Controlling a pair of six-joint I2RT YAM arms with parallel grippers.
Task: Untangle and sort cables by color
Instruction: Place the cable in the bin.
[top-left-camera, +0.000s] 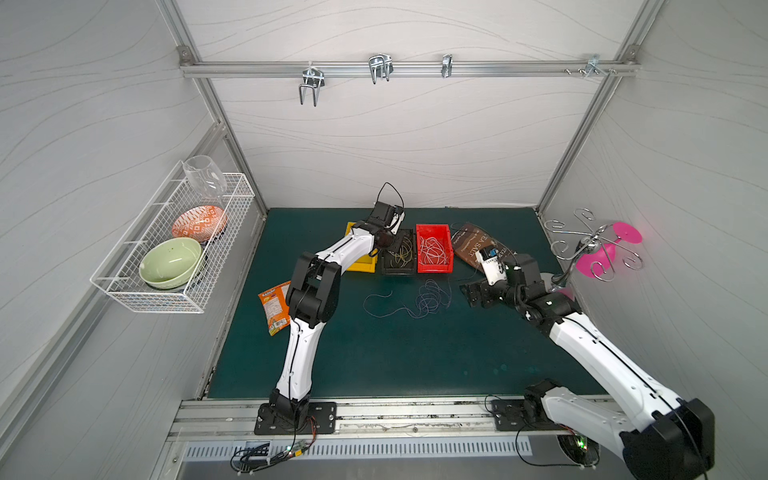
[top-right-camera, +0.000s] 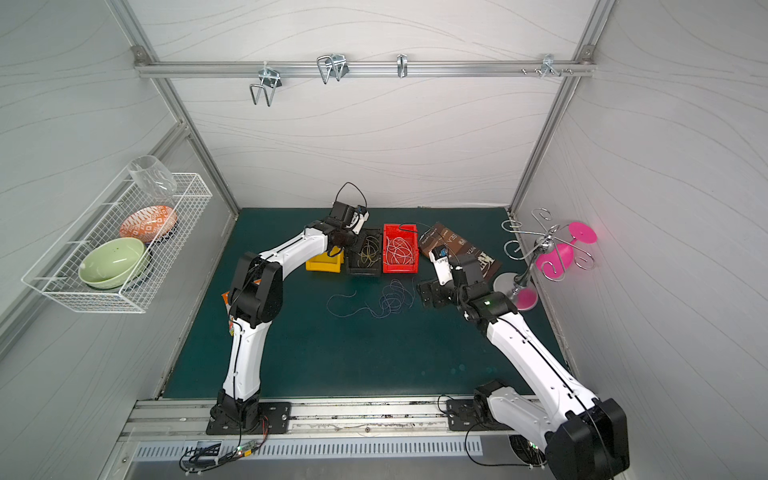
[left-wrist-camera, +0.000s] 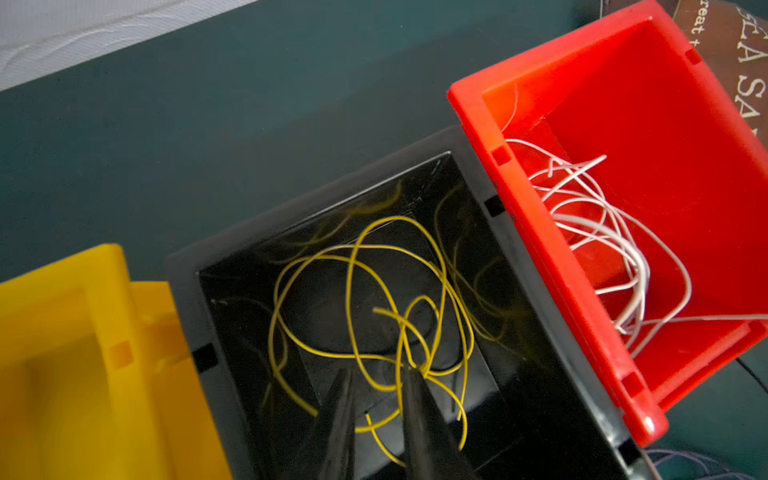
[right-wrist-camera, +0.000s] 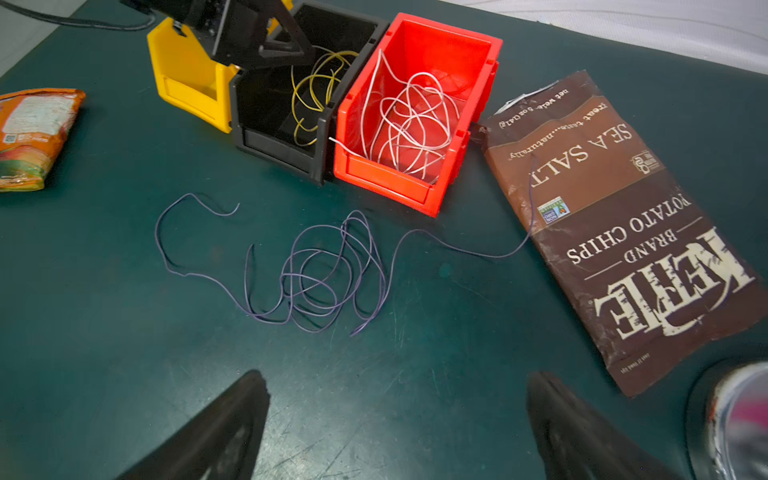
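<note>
L gripper (left-wrist-camera: 376, 374), jaws narrowly parted, prob. releasing yellow cable (left-wrist-camera: 350, 291) in black bin (left-wrist-camera: 316, 203); next, wide-open empty R gripper (right-wrist-camera: 395, 399) must pick purple cable (right-wrist-camera: 324, 274) at red bin's (top-left-camera: 434, 226) 6 o'clock.
</note>
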